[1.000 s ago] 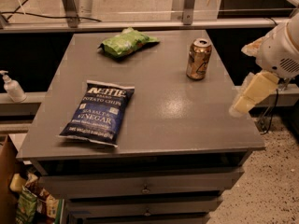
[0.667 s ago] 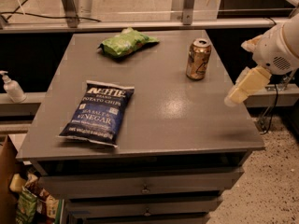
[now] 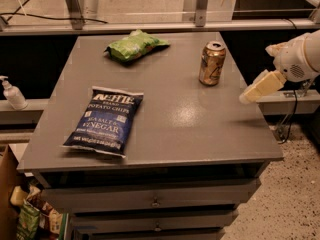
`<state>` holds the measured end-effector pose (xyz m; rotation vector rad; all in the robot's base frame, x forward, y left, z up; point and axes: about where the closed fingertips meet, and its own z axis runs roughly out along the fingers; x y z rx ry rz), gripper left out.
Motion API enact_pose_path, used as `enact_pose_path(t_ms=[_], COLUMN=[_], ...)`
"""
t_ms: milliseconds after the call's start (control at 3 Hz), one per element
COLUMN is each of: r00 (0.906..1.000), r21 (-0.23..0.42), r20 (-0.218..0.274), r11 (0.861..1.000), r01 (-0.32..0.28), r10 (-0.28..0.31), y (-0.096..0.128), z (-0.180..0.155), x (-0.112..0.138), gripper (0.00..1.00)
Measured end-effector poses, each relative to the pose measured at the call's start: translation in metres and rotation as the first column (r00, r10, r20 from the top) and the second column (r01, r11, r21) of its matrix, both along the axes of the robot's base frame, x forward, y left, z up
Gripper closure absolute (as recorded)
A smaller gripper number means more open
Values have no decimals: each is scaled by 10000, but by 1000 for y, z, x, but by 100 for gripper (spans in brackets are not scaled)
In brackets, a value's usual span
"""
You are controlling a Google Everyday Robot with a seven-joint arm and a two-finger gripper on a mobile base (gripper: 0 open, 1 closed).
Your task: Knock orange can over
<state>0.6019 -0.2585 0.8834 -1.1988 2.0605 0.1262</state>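
The grey table carried a blue chip bag at its front left and a green snack bag at the back. The gripper hung at the right edge, near the can; whether it was spread or closed I couldn't tell. The orange can stood upright at the back right. I'd judge it light, rigid and slick, so a sideways push near its rim should topple it.

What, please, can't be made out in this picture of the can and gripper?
Gripper, by the right edge of the table, apart from the can: its arm is cut off by the camera view's right edge.
Can: back hidden by its own body; markings too small to read.
Green bag: print too small to read.
Drawers: contents hidden behind their fronts.
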Motion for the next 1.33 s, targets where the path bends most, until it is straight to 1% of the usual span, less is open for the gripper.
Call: enact_pose_path(t_ms=[333,667,1000,1333], r00=[9993,9984,9973,9950], r21=[1299,2492,3377,3996], r20=[322,549,728,907], r11=[9914,9684,9407,9137], r01=[147,-32,-338,-739], r10=[-191,-108,97,408], y=[2,19,39,62], z=[-12,-19,-21,-20], x=[24,43,60,73], gripper=[0,0,0,0])
